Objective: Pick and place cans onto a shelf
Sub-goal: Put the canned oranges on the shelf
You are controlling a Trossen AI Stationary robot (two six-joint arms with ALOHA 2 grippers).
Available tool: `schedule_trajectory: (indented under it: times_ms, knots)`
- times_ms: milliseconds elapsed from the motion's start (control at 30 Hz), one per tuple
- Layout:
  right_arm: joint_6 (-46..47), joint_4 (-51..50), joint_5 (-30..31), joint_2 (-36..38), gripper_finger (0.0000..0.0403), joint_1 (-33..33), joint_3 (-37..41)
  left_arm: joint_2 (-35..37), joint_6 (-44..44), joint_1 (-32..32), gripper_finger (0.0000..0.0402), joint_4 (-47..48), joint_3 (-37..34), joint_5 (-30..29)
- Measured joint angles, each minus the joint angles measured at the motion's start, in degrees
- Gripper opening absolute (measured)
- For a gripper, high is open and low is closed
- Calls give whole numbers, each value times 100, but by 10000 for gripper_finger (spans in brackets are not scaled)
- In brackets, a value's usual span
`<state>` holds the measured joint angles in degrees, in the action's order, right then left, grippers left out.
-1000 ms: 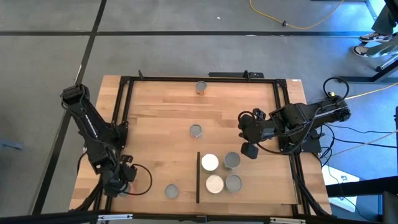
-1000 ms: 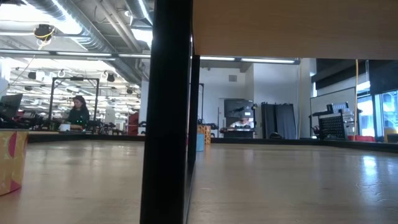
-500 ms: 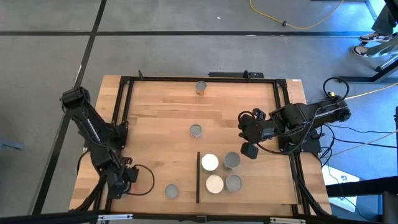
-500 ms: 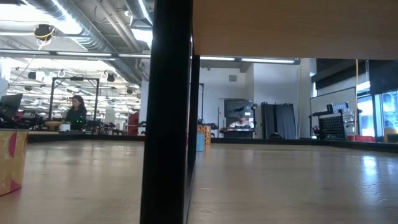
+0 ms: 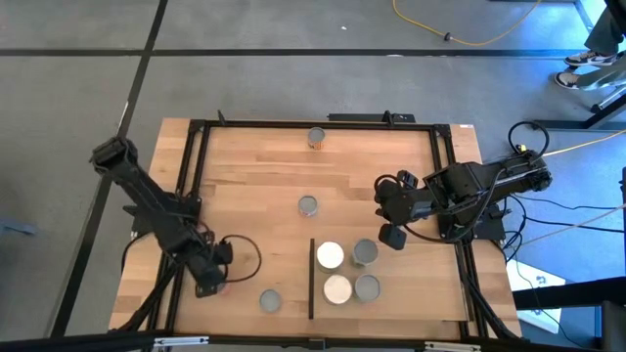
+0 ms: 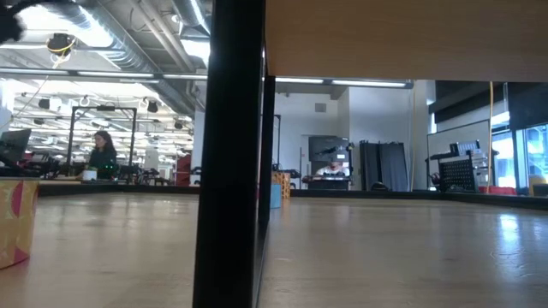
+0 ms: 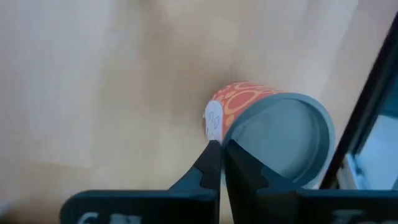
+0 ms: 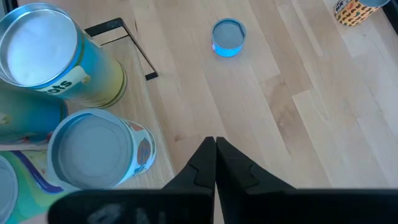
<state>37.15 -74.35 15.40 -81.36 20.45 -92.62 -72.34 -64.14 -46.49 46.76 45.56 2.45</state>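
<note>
My left gripper (image 5: pixel 208 281) hovers shut over the table's near left part. In the left wrist view its shut fingers (image 7: pixel 221 149) hold an orange-labelled can (image 7: pixel 273 134) by its rim. My right gripper (image 5: pixel 391 236) hangs shut and empty above the table's right side, beside the shelf (image 5: pixel 416 288). Several cans stand on the shelf, among them a white-topped one (image 5: pixel 330 255) and a grey-topped one (image 8: pixel 93 146). Two more cans stand mid-table (image 5: pixel 308 205) and at the far edge (image 5: pixel 316 137).
A thin dark strip (image 5: pixel 311 279) marks the shelf's left edge. The black frame (image 5: pixel 186 196) runs around the tabletop. A cable loop (image 5: pixel 245 259) lies by the left gripper. In the low view a black post (image 6: pixel 231 154) blocks the middle, and a person sits far off in the room.
My left gripper has swung toward the table's right, from the near left corner with the orange-labelled can, mostly in the last half second. The right arm and all the other cans have kept still.
</note>
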Motion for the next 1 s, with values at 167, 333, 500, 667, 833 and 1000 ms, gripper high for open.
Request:
schedule_trajectory:
  times_ms: [167,333,500,667,833,1000]
  knots:
    - [-206,0,1,0,6,-2,0,9,1062,808,2,1455,1071,-510]
    - [-317,39,4,0,6,-2,0,13,2326,1804,1,2483,2155,-1500]
    - [-321,37,159,0,6,-2,0,13,3441,2977,1,2734,2941,-2344]
    - [-297,37,519,0,6,-2,0,13,4868,4366,1,2270,3461,-2550]
    - [-162,153,866,0,6,-9,0,-174,6446,5714,0,1444,3821,-1860]
    - [246,147,1239,26,6,-9,0,-799,7555,6606,0,868,4354,-961]
